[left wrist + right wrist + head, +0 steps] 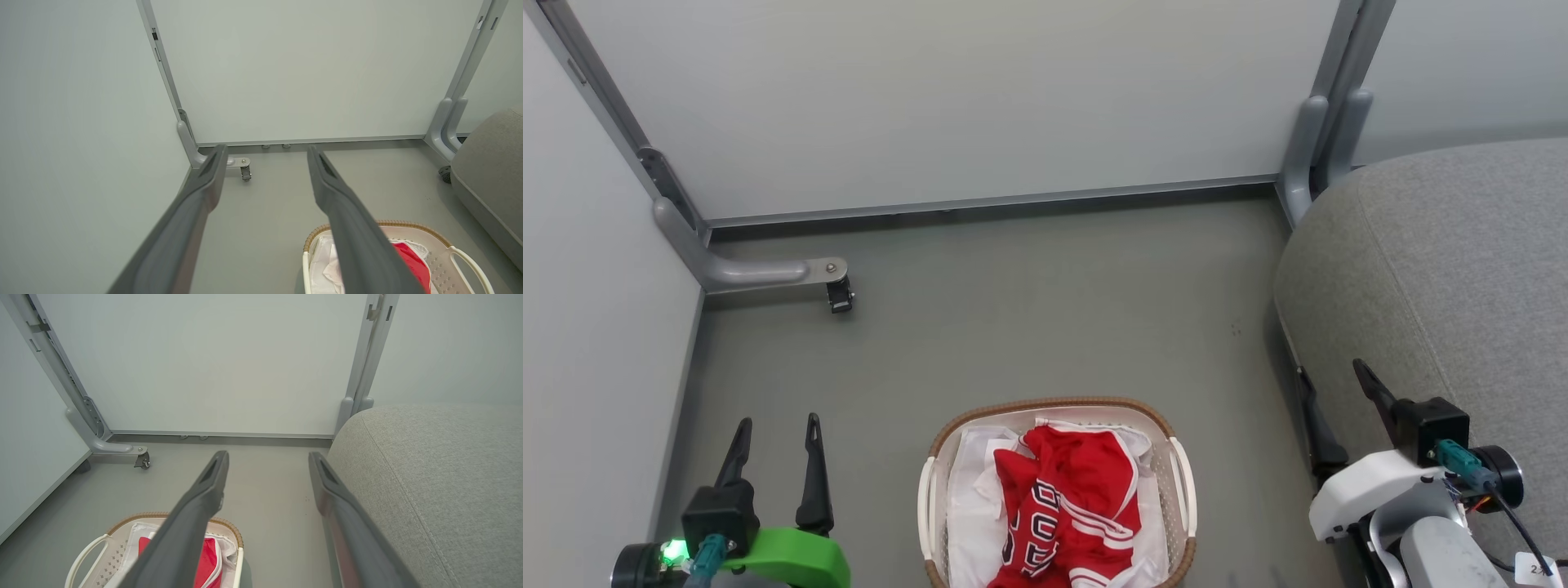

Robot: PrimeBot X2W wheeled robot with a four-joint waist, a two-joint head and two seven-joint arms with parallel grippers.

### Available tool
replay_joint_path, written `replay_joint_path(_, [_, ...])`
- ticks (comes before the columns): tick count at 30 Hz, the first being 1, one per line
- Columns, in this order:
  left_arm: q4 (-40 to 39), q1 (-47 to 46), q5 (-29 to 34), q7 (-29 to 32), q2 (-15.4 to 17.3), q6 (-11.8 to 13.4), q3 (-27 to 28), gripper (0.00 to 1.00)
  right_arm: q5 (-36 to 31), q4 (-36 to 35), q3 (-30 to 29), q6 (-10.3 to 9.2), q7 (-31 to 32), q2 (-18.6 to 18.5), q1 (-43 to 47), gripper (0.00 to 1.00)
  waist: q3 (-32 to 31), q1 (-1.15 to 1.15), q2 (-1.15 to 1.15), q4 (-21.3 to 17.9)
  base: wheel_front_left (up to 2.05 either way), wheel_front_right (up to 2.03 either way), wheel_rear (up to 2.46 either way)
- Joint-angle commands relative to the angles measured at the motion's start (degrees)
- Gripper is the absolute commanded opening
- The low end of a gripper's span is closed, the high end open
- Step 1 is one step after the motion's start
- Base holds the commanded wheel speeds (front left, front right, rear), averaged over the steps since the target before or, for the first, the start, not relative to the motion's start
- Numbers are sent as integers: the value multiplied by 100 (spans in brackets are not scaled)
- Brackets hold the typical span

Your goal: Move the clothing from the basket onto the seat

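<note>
Light was bright, even and soft; a faint shadow lay beside the sofa (1437,269); close fingers (192,216) looked blurred.

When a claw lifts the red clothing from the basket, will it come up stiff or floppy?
Probably floppy: the red clothing lies crumpled in folds, so it should drape from a pinch. Likely light; the fabric looks thin. The white liner bunches beside it, so a deep pinch may snag it too.

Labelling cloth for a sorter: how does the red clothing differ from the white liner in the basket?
The clothing is red with white stripe trim and dark lettering; the liner is plain white. The clothing lies bunched on top; the liner spreads beneath it against the walls of the basket. Both are crumpled cloth inside it.
</note>
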Motion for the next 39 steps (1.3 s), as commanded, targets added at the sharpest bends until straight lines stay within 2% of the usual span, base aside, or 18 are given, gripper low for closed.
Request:
replay_joint_path(1, [-9, 64, 145, -41, -11, -26, 34, 100, -124, 10, 3, -4, -46, -19, 36, 100, 1, 0, 0, 0, 0, 0, 0])
replay_joint_path(10, [327, 24, 239, -107, -82, -325, -15, 100, -292, 45, 126, -4, -116, -71, -74, 100, 132, 0, 0, -80, 0, 0, 0])
replay_joint_path(17, [648, -375, 104, -106, -120, -463, -304, 100, -167, -268, 108, -4, -115, -130, -406, 100, 780, 0, 0, -224, 0, 0, 0])
replay_joint_path(31, [1101, -1484, -22, -99, -133, -504, -1147, 100, 276, -1000, 158, -4, -116, -156, -1200, 100, 2265, 0, 0, -541, 0, 0, 0])
replay_joint_path(39, [1615, -2054, -300, -99, -127, -394, -1569, 100, 362, -1543, 331, -4, -115, -85, -1649, 100, 3073, 0, 0, -777, 0, 0, 0])
